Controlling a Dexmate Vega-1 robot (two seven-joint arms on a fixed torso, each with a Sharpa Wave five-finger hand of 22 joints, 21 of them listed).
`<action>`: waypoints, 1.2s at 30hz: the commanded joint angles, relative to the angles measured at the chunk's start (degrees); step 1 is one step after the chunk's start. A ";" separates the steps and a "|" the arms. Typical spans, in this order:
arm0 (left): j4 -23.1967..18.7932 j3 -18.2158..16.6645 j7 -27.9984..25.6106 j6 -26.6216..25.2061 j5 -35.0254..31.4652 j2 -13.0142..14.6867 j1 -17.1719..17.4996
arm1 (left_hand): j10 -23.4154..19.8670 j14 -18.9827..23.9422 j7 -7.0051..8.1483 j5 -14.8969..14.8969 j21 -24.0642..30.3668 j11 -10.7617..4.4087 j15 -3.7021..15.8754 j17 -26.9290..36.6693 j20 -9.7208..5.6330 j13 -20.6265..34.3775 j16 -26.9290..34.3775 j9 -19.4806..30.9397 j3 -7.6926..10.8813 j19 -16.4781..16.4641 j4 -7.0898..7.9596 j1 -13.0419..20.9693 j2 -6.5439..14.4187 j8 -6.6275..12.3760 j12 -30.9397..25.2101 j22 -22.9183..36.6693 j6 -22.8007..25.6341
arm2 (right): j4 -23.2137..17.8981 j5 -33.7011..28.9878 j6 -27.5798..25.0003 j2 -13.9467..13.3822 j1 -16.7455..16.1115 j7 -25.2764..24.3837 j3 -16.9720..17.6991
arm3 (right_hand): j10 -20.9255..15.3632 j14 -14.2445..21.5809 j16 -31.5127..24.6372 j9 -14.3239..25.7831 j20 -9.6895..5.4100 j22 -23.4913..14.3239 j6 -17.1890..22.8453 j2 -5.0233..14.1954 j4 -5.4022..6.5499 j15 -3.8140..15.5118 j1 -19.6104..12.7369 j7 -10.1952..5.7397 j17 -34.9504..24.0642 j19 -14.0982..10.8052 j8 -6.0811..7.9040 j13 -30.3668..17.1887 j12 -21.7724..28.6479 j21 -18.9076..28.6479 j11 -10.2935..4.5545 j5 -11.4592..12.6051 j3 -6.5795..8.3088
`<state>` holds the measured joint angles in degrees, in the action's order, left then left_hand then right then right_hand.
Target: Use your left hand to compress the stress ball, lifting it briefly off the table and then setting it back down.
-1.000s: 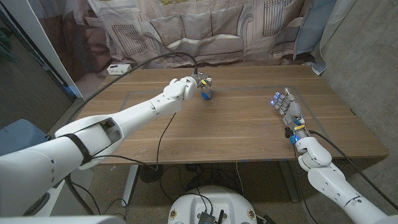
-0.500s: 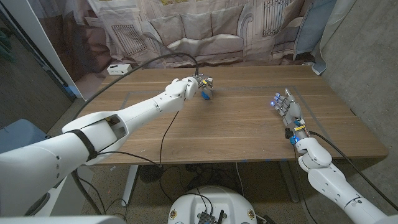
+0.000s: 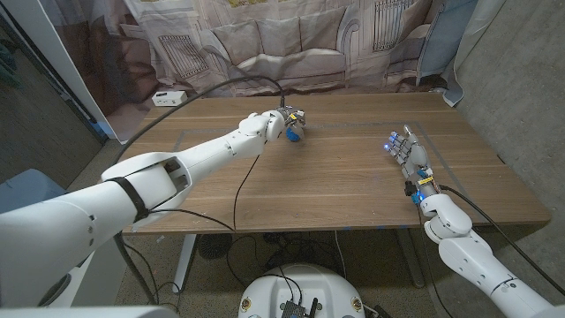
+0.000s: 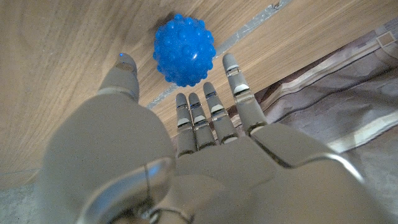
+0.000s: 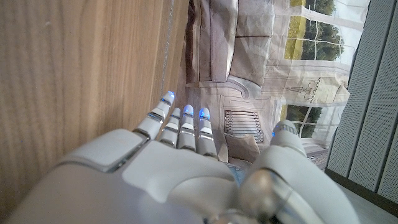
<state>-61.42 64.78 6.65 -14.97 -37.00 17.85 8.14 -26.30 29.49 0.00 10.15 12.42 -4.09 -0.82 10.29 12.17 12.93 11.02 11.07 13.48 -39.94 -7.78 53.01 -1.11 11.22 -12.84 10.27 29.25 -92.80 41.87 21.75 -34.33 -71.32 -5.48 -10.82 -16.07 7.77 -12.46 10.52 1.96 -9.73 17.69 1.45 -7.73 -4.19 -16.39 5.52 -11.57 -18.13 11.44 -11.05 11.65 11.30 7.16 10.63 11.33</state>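
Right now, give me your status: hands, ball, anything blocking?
Left hand open, fingers spread just short of ball. Ball on table, not gripped. Right hand open, idle, apart. Nothing blocking.

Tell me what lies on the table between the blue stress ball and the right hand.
Nothing: in the head view, the stretch between the stress ball at the left hand and the right hand is bare wooden table.

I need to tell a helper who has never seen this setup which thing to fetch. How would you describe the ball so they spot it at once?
Start at the long wooden table and look toward its far edge, near the draped backdrop. There the left robot hand reaches with fingers spread around a small bright blue rubber ball covered in round bumps, which lies beside a strip of tape on the wood. It is the only vivid blue, knobbly object there.
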 commanded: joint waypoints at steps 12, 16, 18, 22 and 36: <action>8.08 2.38 -1.90 1.93 3.21 -3.07 -2.39 | -0.64 0.41 0.59 0.23 -0.19 -0.81 -0.04 0.02 0.13 0.34 0.21 0.21 0.38 -0.55 -0.80 1.76 0.76 0.31 -0.43 0.19 0.32 | 0.91 0.22 -0.44 0.32 0.99 0.32 -0.36 | -0.38 0.48 0.33 0.31 0.07 -0.19 0.43 0.18 -0.04 -0.12 -0.41 -0.04 -0.24 -0.52 -0.14 -0.11 -0.01 0.16 0.18 -0.23 -0.17; 10.62 2.32 -3.22 3.60 4.67 -4.16 -2.37 | -0.87 0.60 0.45 0.30 -0.12 -0.60 -0.04 0.03 0.11 0.39 0.26 0.22 0.70 -0.87 -1.06 2.63 1.15 0.47 -0.52 0.20 0.77 | 0.92 0.32 -0.51 0.45 1.19 0.28 -0.43 | -0.38 0.52 0.33 0.31 0.10 -0.19 0.49 0.17 -0.03 -0.14 -0.41 -0.04 -0.25 -0.56 -0.12 -0.11 -0.02 0.16 0.11 -0.23 -0.19; 11.28 2.32 -3.70 4.04 5.24 -4.44 -2.26 | -1.29 1.07 0.55 0.41 -0.06 -1.08 -0.02 0.05 0.06 0.45 0.42 0.24 1.13 -1.15 -1.36 3.76 1.67 0.52 -0.68 0.21 0.99 | 0.96 0.40 -0.53 0.55 1.26 0.23 -0.45 | -0.41 0.61 0.30 0.31 0.14 -0.19 0.50 0.17 -0.03 -0.14 -0.40 -0.05 -0.25 -0.58 -0.12 -0.11 -0.01 0.16 0.10 -0.23 -0.19; 12.41 2.30 -4.57 4.70 6.28 -4.93 -2.09 | -1.76 1.38 0.63 0.62 0.07 -0.80 0.35 0.08 0.02 0.64 0.48 0.27 1.85 -1.71 -1.81 5.77 2.50 0.68 -0.90 0.22 1.51 | 1.11 0.13 -0.40 0.50 1.41 0.31 -0.56 | -0.46 0.70 0.27 0.31 0.19 -0.19 0.53 0.16 -0.03 -0.14 -0.40 -0.04 -0.25 -0.60 -0.11 -0.11 0.00 0.15 0.03 -0.23 -0.21; 10.89 2.11 -6.29 2.91 7.77 -4.44 -1.16 | -3.33 3.46 0.18 0.64 1.65 -0.37 0.87 0.41 -0.97 1.46 1.18 0.54 3.42 -6.50 -2.19 11.26 5.04 1.02 -1.62 0.40 3.11 | 1.12 0.39 -0.50 0.52 1.50 0.46 -0.63 | -0.53 0.67 0.31 0.32 0.26 -0.19 0.62 0.16 -0.01 -0.11 -0.39 0.00 -0.26 -0.63 -0.10 -0.12 0.00 0.11 0.09 -0.24 -0.26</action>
<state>-49.83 67.06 1.66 -11.02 -30.55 13.21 6.25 -29.32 32.27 0.51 10.43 13.58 -4.78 0.08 10.55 11.24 14.02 11.91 11.35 16.02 -45.38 -9.82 62.69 3.43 11.97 -14.09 10.56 31.86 -91.69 42.15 21.21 -33.85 -69.89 -5.12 -11.38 -16.07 7.98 -12.46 10.52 2.16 -9.73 17.70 1.45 -7.73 -4.40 -16.39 5.52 -11.57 -18.33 11.44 -11.05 11.65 11.30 7.16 10.63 11.33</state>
